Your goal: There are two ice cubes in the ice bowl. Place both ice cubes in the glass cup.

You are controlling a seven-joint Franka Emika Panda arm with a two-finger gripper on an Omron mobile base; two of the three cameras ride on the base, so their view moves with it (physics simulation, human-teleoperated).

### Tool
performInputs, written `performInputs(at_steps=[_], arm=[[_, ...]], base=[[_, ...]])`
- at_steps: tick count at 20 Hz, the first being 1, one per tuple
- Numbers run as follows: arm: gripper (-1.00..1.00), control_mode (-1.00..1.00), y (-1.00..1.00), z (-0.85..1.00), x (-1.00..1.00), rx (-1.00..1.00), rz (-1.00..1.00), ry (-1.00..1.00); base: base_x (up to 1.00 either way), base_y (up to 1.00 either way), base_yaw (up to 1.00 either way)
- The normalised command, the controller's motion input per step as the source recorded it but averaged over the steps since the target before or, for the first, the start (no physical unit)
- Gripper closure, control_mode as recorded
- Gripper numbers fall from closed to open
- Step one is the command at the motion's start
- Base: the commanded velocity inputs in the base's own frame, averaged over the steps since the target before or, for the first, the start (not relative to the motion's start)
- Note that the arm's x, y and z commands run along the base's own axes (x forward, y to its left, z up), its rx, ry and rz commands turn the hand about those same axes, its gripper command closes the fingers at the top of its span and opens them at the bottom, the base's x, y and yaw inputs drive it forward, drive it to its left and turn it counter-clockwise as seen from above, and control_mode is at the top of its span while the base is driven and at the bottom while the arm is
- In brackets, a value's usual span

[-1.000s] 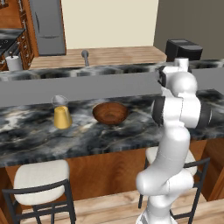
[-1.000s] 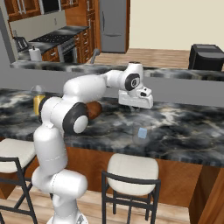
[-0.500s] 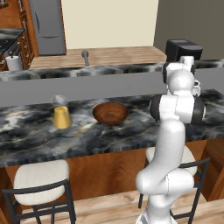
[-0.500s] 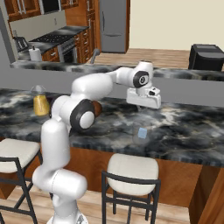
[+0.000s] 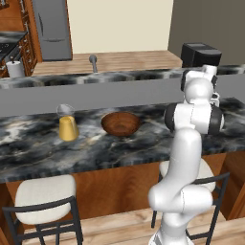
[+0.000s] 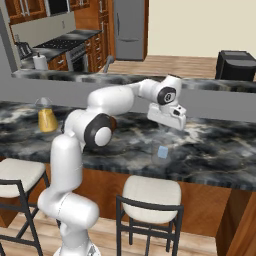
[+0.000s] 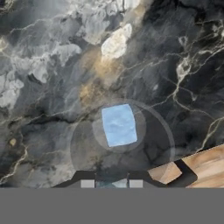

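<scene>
Ice cube (image 7: 119,125) in clear glass (image 6: 163,152), fingers (image 7: 87,183) above.

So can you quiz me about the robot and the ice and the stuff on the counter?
1. True or false: the wooden bowl sits right under the gripper.
2. Pick one: what lies inside the glass cup below the gripper? A) a spoon B) an ice cube C) a lemon
3. Fill the gap: in the left base view, the glass jar left of the bowl is ____ in its lower part.

Key: 1 false, the gripper hangs over the glass cup; 2 B; 3 yellow.
</scene>
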Motion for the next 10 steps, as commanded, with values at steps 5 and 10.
performInputs(at_steps=[5, 10], arm=[[1.0, -1.0, 0.0, -0.04, 0.02, 0.0, -0.02, 0.0], [1.0, -1.0, -0.06, -0.05, 0.12, 0.0, 0.0, 0.0]], base=[[0.0, 0.0, 0.0], [0.0, 0.0, 0.0]])
